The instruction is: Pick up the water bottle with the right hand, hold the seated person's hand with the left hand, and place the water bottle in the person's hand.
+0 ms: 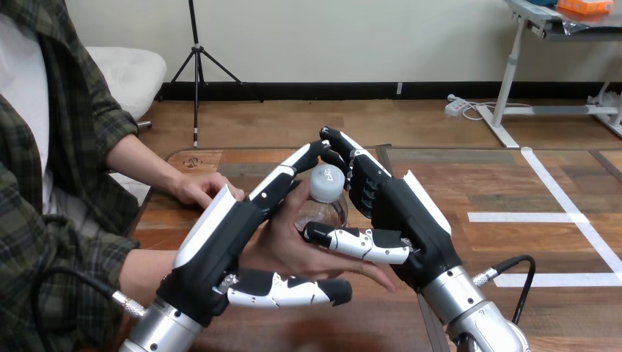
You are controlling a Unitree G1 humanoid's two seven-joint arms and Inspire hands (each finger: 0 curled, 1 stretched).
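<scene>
The water bottle point(323, 209) is standing upright, cap up, against the person's hand point(293, 246) above the counter point(477, 183); our right hand point(400, 213) is curling round it from the right, while our left hand point(235, 231) is curling in round the bottle's top from the left

Finding open worktop point(484, 183) all across the right side and far edge. Meeting a packed knot at the near middle: left hand point(220, 246), person's nearer hand point(293, 246), water bottle point(326, 185) and right hand point(407, 213). Running into the person's farther hand point(202, 188), lying at the left edge.
</scene>
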